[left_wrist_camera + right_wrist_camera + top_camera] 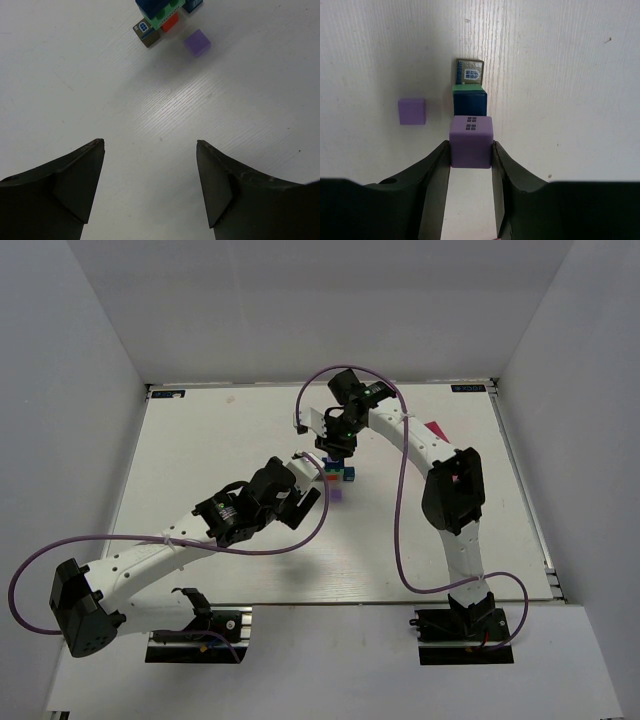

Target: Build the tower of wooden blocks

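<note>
The wood block tower [337,472] stands mid-table as a small cluster of coloured cubes. In the right wrist view, my right gripper [471,147] is shut on a purple cube with window marks [471,141] and holds it just above a blue cube [469,103], which sits on a green one [468,88]. An olive window cube [469,71] and a plain purple cube [412,110] lie beside the stack. My left gripper [150,150] is open and empty, a short way in front of the cluster, where the blue-on-green stack [157,10], a red cube [170,22] and the plain purple cube [197,42] show.
A pink object [437,430] lies at the right, partly behind the right arm. White walls enclose the table on the left, back and right. Purple cables loop over both arms.
</note>
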Controlling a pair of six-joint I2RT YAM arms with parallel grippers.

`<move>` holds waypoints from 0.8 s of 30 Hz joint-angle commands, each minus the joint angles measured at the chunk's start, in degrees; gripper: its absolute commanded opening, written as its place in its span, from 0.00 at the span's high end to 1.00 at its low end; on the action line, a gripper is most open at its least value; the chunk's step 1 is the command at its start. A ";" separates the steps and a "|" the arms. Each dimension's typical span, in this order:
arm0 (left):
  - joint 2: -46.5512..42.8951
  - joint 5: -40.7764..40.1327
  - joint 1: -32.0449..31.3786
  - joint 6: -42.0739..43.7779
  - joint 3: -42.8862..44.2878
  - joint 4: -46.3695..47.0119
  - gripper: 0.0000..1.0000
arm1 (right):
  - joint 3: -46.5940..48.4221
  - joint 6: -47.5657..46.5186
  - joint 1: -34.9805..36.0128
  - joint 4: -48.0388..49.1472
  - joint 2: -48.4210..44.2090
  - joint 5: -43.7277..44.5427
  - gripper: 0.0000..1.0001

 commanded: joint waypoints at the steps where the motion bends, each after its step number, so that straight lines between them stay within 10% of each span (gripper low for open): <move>1: -2.02 -0.33 0.42 -0.11 -0.18 0.45 0.16 | 2.59 -0.29 0.19 -0.88 0.77 0.20 0.90; 24: -2.02 0.19 0.42 -0.11 -0.18 0.45 0.16 | 2.77 -0.03 0.55 -0.10 1.65 0.99 0.82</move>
